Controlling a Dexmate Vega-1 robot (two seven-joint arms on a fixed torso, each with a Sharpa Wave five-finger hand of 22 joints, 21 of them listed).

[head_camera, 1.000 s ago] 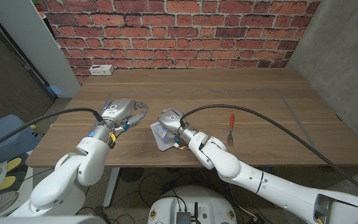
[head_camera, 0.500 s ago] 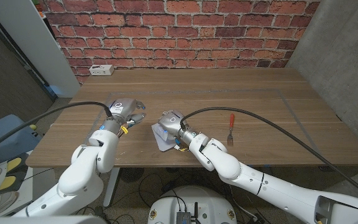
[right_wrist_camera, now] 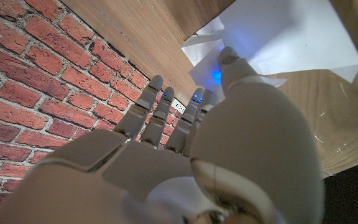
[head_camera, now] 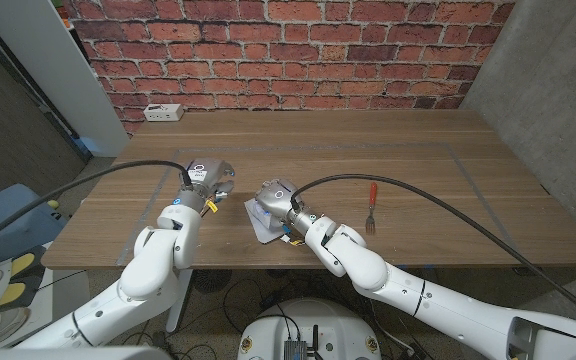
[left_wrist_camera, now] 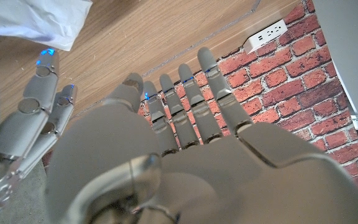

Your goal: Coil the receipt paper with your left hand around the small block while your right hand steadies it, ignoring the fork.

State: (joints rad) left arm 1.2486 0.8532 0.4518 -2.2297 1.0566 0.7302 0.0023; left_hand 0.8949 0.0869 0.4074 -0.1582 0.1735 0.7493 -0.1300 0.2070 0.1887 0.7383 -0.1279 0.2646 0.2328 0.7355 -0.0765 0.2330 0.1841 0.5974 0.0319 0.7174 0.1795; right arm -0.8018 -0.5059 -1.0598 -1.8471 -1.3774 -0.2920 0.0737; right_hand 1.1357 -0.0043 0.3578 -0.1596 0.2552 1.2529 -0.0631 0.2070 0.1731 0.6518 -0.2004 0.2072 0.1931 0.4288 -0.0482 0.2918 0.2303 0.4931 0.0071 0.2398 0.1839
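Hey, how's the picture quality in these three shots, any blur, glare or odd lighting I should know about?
Head view: even, soft light, sharp across the table, no strong glare. Left wrist view: the left hand is close and soft-focused, the brick wall sharper. Right wrist view: the right hand looks blurred, with blue glints on its fingertips and a blue glow on the white receipt paper.
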